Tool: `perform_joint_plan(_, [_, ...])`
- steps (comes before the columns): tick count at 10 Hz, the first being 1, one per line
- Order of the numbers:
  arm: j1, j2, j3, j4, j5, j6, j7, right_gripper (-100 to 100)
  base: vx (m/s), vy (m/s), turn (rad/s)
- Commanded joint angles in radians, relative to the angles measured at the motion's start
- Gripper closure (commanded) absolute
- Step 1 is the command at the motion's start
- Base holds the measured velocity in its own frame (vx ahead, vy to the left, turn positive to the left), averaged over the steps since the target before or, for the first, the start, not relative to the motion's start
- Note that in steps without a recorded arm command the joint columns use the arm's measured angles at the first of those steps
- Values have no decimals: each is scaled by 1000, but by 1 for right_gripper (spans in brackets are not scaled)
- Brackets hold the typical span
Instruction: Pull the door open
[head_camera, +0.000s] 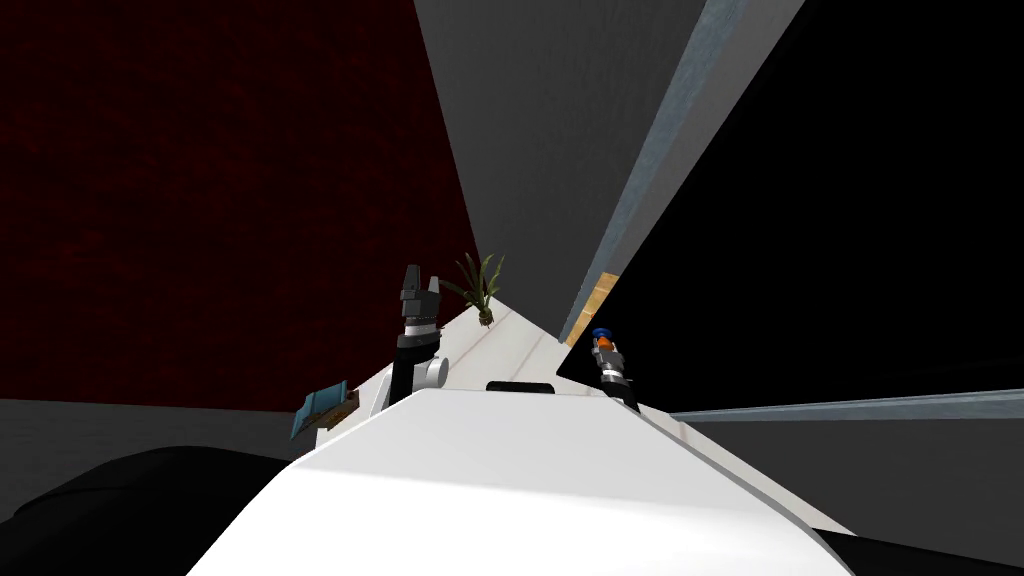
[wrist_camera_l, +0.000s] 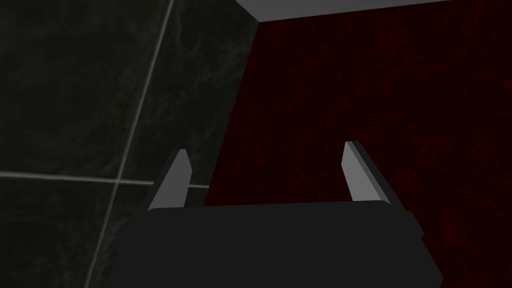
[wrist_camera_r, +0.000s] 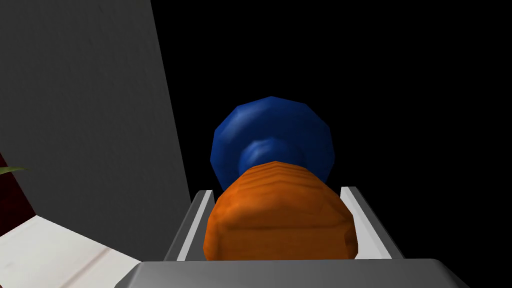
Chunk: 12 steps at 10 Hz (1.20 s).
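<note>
Orange knob (wrist_camera_r: 280, 220) pinched by right jaws

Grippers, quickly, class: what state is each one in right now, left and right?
Left gripper: open, holding nothing.
Right gripper: shut on the orange knob.

Spiky green plant (head_camera: 480, 288) standing on the pale floor (head_camera: 505, 345), at the foot of a plain grey wall (head_camera: 540, 140). Dark red wall (head_camera: 200, 200) to its left. A small teal-and-brown object (head_camera: 322, 410) lies at the floor's left edge. Black area (head_camera: 850, 220) at right.
</note>
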Motion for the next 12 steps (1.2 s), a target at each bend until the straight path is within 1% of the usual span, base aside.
perform_joint_plan(1, [12, -21, 25, -11, 11, -13, -33, 100, -237, -75, 169])
perform_joint_plan(4, [27, -51, 58, -20, 26, -27, -75, 100, -216, -23, 117])
perform_joint_plan(5, [24, -44, 52, -19, 23, -18, -64, 100, -108, 10, 16])
perform_joint_plan(6, [37, -59, 72, -17, 34, -35, -88, 100, -154, -4, 101])
perform_joint_plan(8, [48, -78, 92, -18, 47, -56, -112, 100, -238, -50, 123])
perform_joint_plan(9, [58, -93, 109, -19, 58, -73, -132, 100, -279, -30, 134])
perform_joint_plan(11, [73, -116, 135, -21, 74, -99, -164, 100, -237, -47, 112])
perform_joint_plan(12, [78, -123, 143, -21, 79, -107, -174, 100, -243, -73, 86])
